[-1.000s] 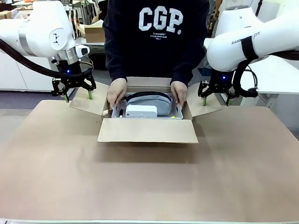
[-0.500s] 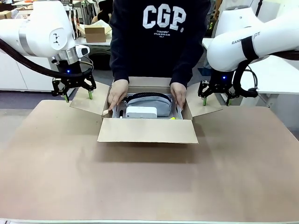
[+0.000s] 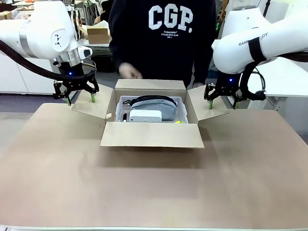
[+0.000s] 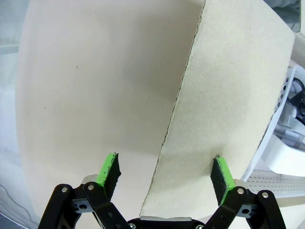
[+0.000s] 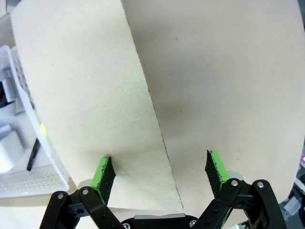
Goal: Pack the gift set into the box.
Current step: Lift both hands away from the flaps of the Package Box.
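I see the gift set (image 3: 151,111) lying in the box (image 3: 151,135), left claw (image 3: 80,99) open astride the box's left flap (image 3: 94,107), right claw (image 3: 223,104) open astride its right flap (image 3: 202,102), equally near.

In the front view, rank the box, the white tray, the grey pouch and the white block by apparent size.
1. box
2. white tray
3. grey pouch
4. white block; it overlaps the pouch, so the order of these two is less certain.

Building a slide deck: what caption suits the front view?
Gift set lies in the open box; left gripper and right gripper, both open, flank it.
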`<state>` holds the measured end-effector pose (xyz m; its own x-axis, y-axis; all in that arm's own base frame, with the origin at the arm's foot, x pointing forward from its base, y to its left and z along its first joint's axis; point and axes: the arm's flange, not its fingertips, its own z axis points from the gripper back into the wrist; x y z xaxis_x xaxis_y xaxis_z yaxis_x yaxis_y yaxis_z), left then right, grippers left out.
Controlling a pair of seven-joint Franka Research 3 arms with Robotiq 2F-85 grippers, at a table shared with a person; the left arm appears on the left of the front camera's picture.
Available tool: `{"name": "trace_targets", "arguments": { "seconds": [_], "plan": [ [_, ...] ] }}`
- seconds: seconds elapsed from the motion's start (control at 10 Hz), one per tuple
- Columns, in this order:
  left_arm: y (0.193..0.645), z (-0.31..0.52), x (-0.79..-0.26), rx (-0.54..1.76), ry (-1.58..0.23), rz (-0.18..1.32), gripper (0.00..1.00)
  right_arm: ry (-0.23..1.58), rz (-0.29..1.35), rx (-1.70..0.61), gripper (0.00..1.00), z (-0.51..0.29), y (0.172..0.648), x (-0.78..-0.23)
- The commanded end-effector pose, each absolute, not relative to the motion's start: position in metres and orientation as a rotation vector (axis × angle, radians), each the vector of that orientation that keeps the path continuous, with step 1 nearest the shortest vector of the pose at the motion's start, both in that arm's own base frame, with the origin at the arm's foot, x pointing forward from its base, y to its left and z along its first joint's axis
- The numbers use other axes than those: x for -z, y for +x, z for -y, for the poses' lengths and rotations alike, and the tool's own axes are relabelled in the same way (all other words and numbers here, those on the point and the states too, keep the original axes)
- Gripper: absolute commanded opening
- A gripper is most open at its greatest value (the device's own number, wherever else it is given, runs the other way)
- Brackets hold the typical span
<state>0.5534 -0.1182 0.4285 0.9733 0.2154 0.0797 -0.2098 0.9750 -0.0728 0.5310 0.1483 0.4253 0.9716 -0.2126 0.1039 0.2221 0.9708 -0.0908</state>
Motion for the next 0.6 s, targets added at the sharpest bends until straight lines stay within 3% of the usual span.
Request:
{"name": "trace_targets", "arguments": {
  "seconds": [0.0, 0.5],
  "plan": [
    [0.5525, 0.1188, -0.4303, -0.230, -0.044, 0.087, 1.00, -0.121, 0.100, 0.236, 1.00, -0.1519, 0.5344, -0.4286],
    [0.5525, 0.1188, -0.4303, -0.230, -0.044, 0.087, 1.00, -0.121, 0.100, 0.236, 1.00, -0.1519, 0.5344, -0.4286]
  ]
}}
